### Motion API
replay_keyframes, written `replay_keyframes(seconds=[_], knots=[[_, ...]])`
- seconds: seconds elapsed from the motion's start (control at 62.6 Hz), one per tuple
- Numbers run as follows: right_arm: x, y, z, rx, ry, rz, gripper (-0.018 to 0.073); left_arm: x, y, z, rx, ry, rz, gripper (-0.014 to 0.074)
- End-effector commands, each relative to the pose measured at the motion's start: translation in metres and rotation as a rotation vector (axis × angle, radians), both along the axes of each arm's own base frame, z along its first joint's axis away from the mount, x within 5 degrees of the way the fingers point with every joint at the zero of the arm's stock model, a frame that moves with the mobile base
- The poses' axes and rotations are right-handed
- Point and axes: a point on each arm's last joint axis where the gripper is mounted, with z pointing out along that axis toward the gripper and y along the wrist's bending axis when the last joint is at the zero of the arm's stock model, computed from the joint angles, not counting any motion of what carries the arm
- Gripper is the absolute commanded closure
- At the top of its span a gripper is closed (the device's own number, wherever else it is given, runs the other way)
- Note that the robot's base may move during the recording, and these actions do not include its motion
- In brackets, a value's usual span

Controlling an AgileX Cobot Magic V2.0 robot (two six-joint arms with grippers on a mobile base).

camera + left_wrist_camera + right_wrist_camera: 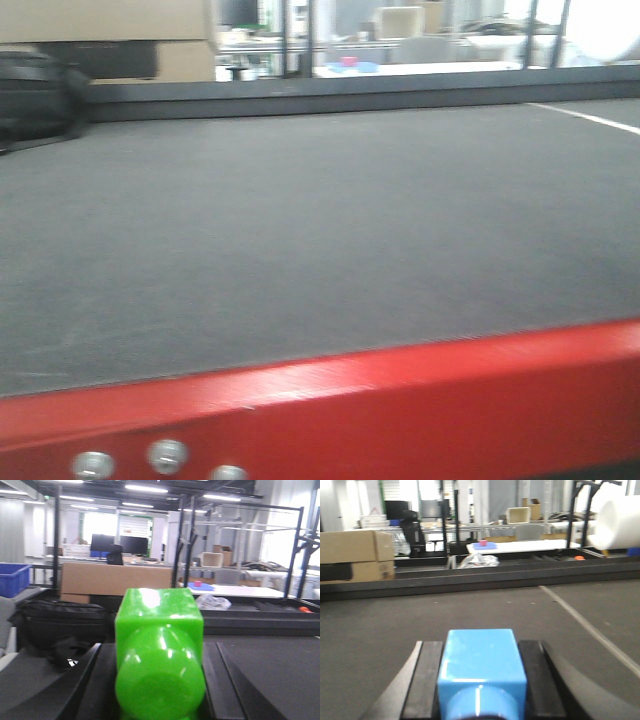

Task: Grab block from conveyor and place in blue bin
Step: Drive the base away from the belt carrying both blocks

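The conveyor (300,220) is a wide dark grey belt on a red frame (400,400); no block lies on the part in the front view, and neither gripper shows there. In the left wrist view my left gripper (159,647) is shut on a glossy green block (160,630), its black fingers (102,680) pressed to both sides above the belt (270,675). In the right wrist view my right gripper (481,645) is shut on a light blue block (481,665) over the belt (395,620). A blue bin (12,577) stands at the far left, beyond the belt.
A black bag (60,622) lies at the belt's far left edge, also in the front view (35,95). Cardboard boxes (355,555) stand behind the dark raised far edge (350,95). A white line (585,625) crosses the belt on the right. Tables and racks fill the background.
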Motion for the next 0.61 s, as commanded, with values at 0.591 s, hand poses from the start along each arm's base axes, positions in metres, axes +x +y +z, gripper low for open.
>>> replay_keyframes(seconds=[0.591], knots=[[-0.0005, -0.0008, 0.0016, -0.001, -0.024, -0.009, 0.0722, -0.0003, 0.0002, 0.0014, -0.008, -0.018, 0.001, 0.0708]])
